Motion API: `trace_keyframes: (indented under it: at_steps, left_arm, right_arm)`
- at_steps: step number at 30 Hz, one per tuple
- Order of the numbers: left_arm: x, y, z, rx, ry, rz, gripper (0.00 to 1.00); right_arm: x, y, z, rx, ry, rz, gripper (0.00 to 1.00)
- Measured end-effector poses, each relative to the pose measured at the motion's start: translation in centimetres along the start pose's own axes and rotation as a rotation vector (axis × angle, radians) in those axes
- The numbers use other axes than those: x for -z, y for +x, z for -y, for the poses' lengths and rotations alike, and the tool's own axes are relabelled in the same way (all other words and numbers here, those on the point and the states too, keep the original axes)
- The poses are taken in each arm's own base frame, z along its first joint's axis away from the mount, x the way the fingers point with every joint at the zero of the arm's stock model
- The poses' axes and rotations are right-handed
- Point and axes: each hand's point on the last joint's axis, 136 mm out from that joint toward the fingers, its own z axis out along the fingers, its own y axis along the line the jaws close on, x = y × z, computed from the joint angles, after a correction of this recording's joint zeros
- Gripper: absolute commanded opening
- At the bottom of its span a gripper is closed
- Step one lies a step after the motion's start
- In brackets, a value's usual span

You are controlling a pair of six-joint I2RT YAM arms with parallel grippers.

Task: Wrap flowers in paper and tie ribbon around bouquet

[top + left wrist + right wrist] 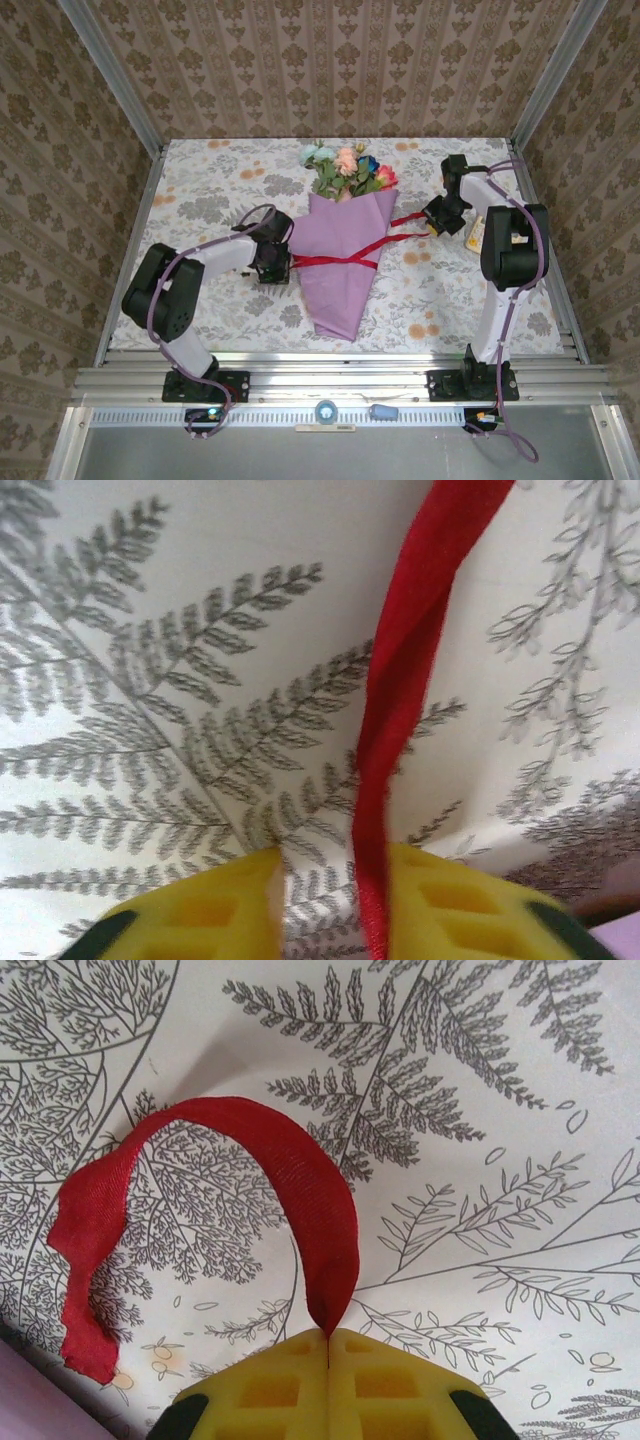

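The bouquet (340, 297) lies mid-table, flower heads far; the red ribbon (335, 262) crosses it; the left gripper (332, 880) stands apart around the ribbon; the right gripper (328, 1345) is clamped on its end.

A flowery cloth (200, 200) lies flat between patterned walls (60, 120). A small yellowish thing (474, 238), maybe a box, sits on its right side.

The left arm (165, 295) and right arm (512, 248) share white tubular links, bulky black joint housings and purple cables (262, 208) looping alongside. The left tool (330, 865) and right tool (328, 1340) carry bright yellow plastic fingers (265, 1390) with moulded rectangular recesses and dark green patches at outer corners.
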Motion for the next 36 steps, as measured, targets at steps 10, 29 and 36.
trace_keyframes:
  at_steps: [10, 29, 36]
  left_arm:
    - [-0.2, 0.3, 0.5, 0.011, 0.048, -0.019, 0.0]
    - [-0.2, 0.3, 0.5, 0.006, 0.096, -0.043, 0.0]
    - [-0.2, 0.3, 0.5, 0.006, 0.096, -0.043, 0.0]
  right_arm:
    - [3.7, 3.0, -0.1, -0.034, -0.109, 0.038, 0.42]
    - [-0.4, 14.0, -6.3, -0.038, -0.2, -0.15, 0.41]
    - [-1.0, 14.8, -6.2, -0.058, -0.177, -0.165, 0.41]
